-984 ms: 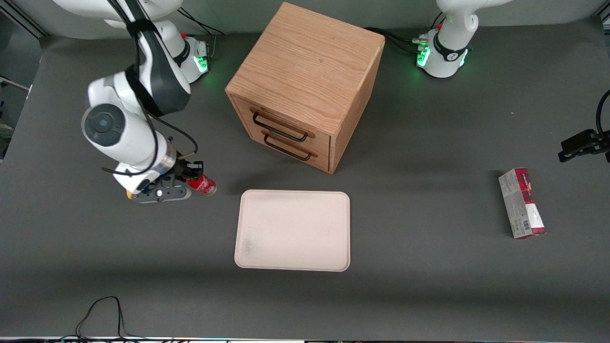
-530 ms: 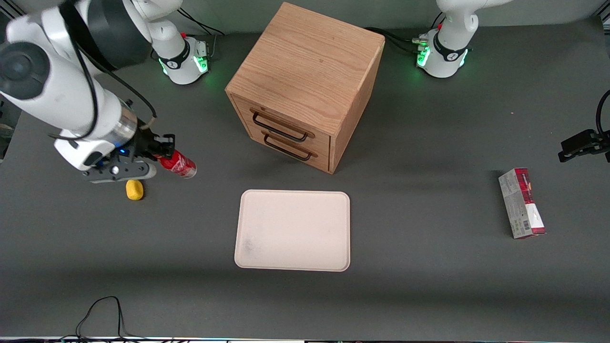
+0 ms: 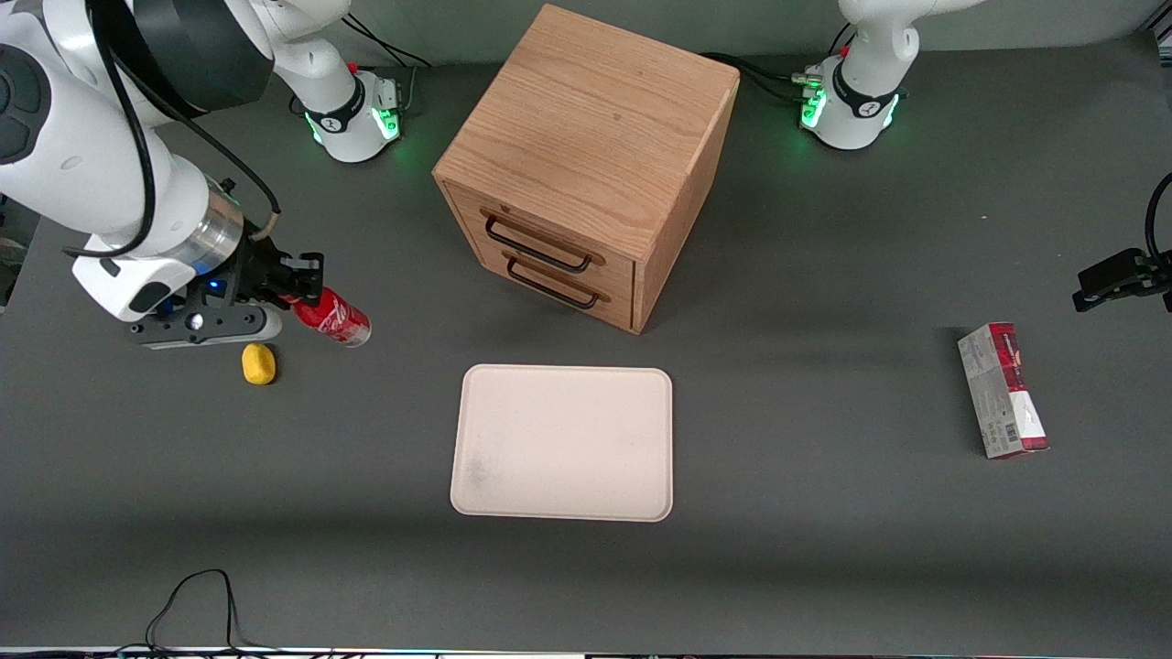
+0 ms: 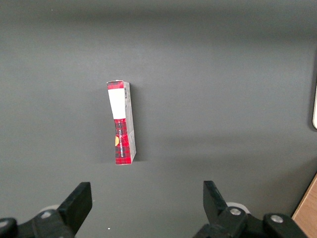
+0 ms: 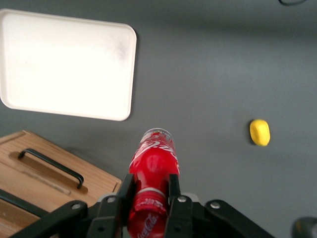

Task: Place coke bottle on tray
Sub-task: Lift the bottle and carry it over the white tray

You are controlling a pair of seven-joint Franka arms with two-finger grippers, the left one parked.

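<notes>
The coke bottle [image 3: 331,318] is red with white script and a clear base. My right gripper [image 3: 298,286] is shut on its neck end and holds it tilted in the air, base pointing toward the tray. In the right wrist view the bottle [image 5: 153,163] sits between the two black fingers [image 5: 174,191], with my gripper [image 5: 150,191] closed on it. The cream-white tray [image 3: 563,442] lies flat on the table, nearer the front camera than the wooden drawer unit; it also shows in the right wrist view [image 5: 67,64]. The held bottle is well off the tray, toward the working arm's end.
A wooden two-drawer cabinet [image 3: 586,165] stands in the middle of the table, its drawers shut. A small yellow lump [image 3: 258,363] lies on the table just below my gripper. A red-and-grey carton [image 3: 1003,389] lies toward the parked arm's end.
My gripper lifted the bottle off the table and rose almost straight up, uncovering the yellow lump. In the last half second it shifted only slightly.
</notes>
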